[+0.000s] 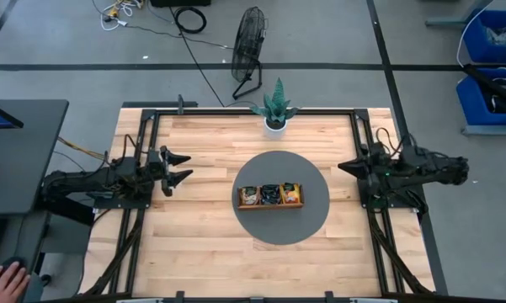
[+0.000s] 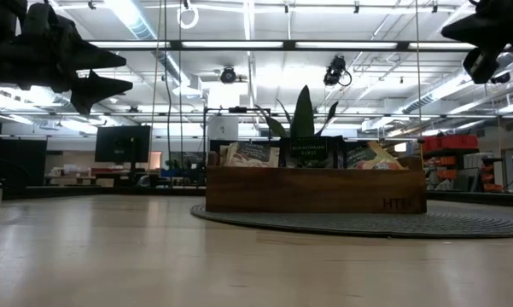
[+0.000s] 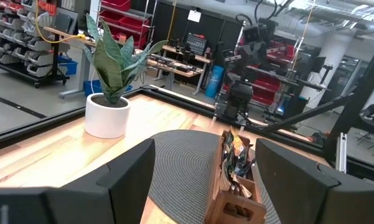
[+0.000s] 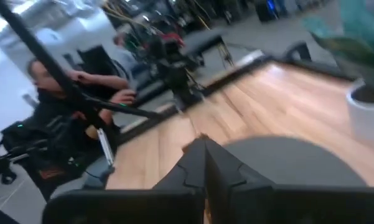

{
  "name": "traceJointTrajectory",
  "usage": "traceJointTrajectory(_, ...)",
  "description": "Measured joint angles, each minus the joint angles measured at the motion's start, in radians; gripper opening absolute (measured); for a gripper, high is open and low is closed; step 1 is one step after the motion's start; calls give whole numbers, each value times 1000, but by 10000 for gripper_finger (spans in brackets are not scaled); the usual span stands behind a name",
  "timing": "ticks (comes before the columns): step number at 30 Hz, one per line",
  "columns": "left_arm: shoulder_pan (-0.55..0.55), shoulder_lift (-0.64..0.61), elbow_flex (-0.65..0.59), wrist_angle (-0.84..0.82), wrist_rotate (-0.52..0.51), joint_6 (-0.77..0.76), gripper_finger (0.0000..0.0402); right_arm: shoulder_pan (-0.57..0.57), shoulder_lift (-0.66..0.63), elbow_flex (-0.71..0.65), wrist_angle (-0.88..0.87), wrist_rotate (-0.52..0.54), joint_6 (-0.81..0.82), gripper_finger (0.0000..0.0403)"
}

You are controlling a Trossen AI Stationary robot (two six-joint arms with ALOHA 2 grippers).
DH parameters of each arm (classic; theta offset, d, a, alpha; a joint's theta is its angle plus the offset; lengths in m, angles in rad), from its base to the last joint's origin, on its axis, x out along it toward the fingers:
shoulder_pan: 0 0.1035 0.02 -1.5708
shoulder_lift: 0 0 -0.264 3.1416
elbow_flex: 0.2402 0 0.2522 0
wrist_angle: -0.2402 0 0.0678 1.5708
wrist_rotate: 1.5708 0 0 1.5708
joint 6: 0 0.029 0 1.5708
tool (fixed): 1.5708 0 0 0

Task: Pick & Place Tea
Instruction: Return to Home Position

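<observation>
The tea, several small sachets, stands upright in the three compartments of a brown wooden tray at the table's middle; the low view shows the sachet tops above the tray wall. My left gripper hovers open near the table's left edge, pointing level at the tray. My right gripper hovers shut near the right edge, also pointing level at the middle, its fingers pressed together with nothing between them. Both are well above the table and far from the tea.
The tray sits on a round grey mat. A potted plant in a white pot stands at the table's far edge. Bare wood lies between each gripper and the mat. A person's hand shows off the table, near left.
</observation>
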Motion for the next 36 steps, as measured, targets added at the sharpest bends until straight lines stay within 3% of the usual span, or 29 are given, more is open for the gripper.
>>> traceJointTrajectory(4, 0, 2, 1, 1, 0, 0, 280, -1, -12, -1, -23, -25, -99, 2)
traceJointTrajectory(8, 0, 4, 2, 2, 0, 0, 280, -1, -12, -4, 85, -109, -149, 1)
traceJointTrajectory(12, 0, 4, 2, 3, 0, 0, 280, -1, -13, -73, 314, -201, -156, 1)
traceJointTrajectory(18, 0, 4, 2, 2, 0, 0, 280, -1, -13, -230, 578, -240, -248, 0)
traceJointTrajectory(22, 0, 4, 2, 2, 0, 0, 280, -1, -12, -310, 696, -335, -263, 0)
traceJointTrajectory(29, 0, 4, 2, 2, 0, 0, 280, -1, -13, -394, 838, -399, -260, 0)
traceJointTrajectory(32, 0, 4, 2, 2, 0, 0, 280, -1, -13, -396, 810, -449, -275, 0)
traceJointTrajectory(36, 0, 4, 2, 2, 0, 0, 280, -4, -13, -396, 680, -374, -347, 0)
